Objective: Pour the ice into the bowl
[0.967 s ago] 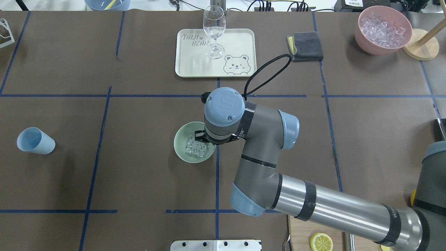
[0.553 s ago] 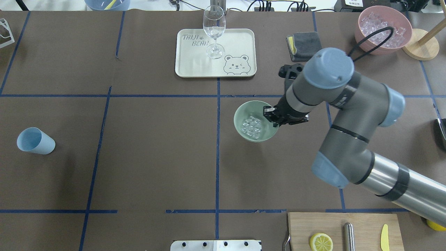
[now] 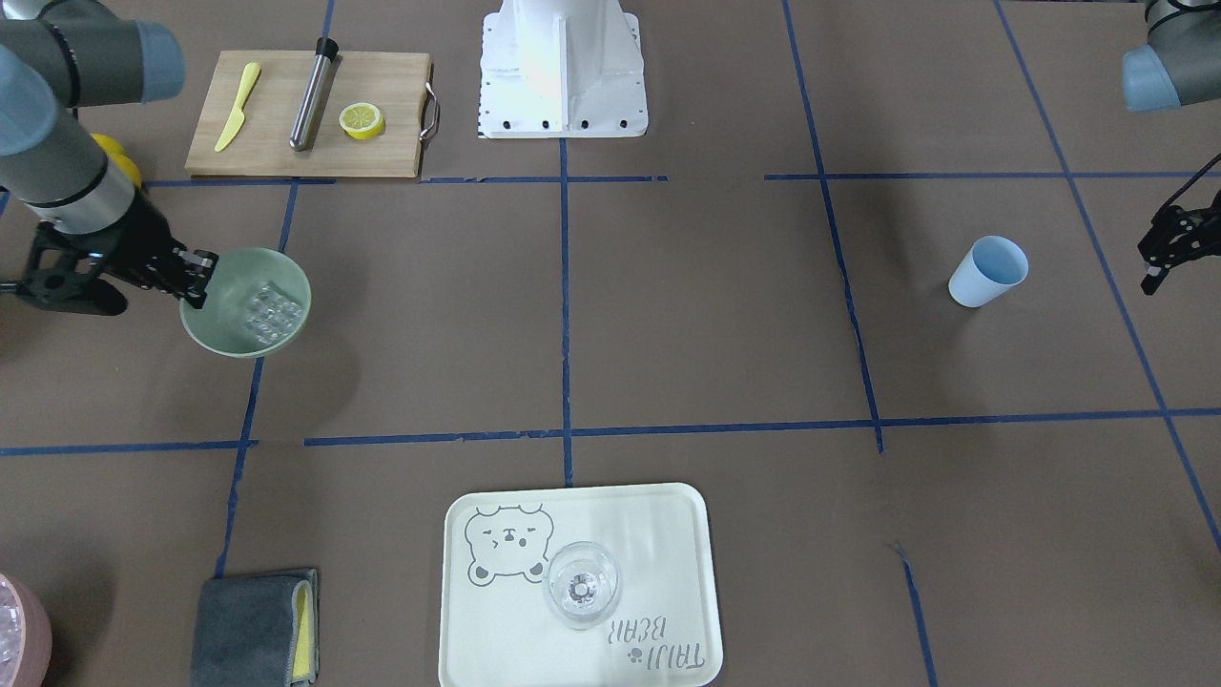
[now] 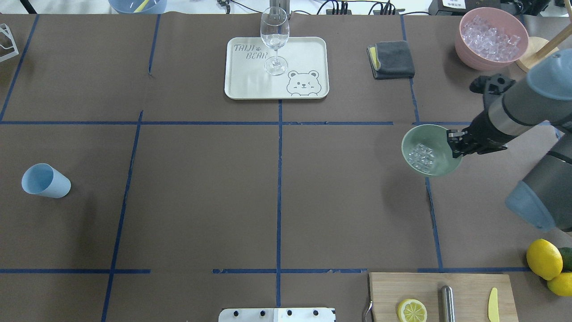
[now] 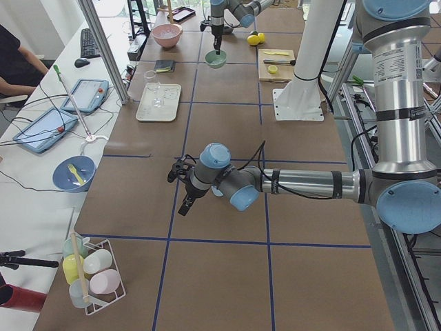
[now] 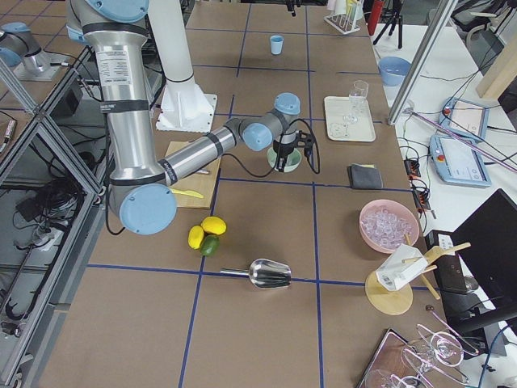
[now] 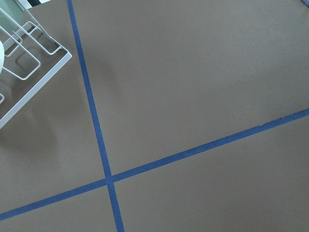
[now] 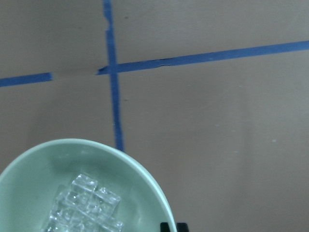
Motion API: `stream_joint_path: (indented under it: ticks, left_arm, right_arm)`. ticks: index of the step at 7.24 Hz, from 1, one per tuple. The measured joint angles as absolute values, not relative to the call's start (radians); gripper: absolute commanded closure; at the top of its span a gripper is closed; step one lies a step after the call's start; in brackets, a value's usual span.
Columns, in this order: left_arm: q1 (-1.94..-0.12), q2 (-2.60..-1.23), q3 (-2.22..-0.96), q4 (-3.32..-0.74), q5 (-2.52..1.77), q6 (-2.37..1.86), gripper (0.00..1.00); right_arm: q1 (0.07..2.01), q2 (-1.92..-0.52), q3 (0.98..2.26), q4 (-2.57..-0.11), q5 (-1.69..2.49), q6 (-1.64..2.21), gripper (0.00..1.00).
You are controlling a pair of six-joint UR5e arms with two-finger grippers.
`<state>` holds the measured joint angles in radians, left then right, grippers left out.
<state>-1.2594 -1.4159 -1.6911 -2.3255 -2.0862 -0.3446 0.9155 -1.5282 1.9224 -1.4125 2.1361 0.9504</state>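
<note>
The pale mint-green bowl (image 4: 440, 134) holds a small heap of clear ice (image 4: 421, 157). My right gripper (image 4: 456, 141) is shut on the bowl's rim and holds it above the table on the right side, its shadow on the table below. The front view shows the bowl (image 3: 219, 334), the ice (image 3: 270, 313) and the right gripper (image 3: 196, 277). The right wrist view shows the bowl (image 8: 149, 193) and ice (image 8: 87, 208) from close above. My left gripper (image 3: 1159, 258) hangs open and empty at the table's left end, beyond the blue cup (image 4: 44, 180).
A pink bowl (image 4: 464, 49) full of ice stands at the back right, beside a wooden stand (image 4: 540, 56). A grey cloth (image 4: 392, 59), a tray (image 4: 304, 49) with a wine glass (image 4: 274, 40), a cutting board (image 4: 464, 286) and lemons (image 4: 543, 258) are around. A metal scoop (image 6: 271, 273) lies near the right end.
My right arm has carried the bowl with the ice from the table's middle far to the right. The blue cup and everything else have stayed in place.
</note>
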Motion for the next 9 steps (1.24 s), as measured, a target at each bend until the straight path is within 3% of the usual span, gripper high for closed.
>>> stream_joint_path:
  ticks: [3,9]
  left_arm:
    - [-1.259,-1.416,-1.694,-2.326,-2.086,-0.345,0.0]
    - [-1.259,-1.416,-1.697,-2.326,-2.086,-0.345,0.0]
  right_arm:
    - [0.959,-1.693,1.898,-1.241,2.142,0.9,1.0]
    - [0.963,-1.735,1.779,-1.051,2.189,0.936,1.0]
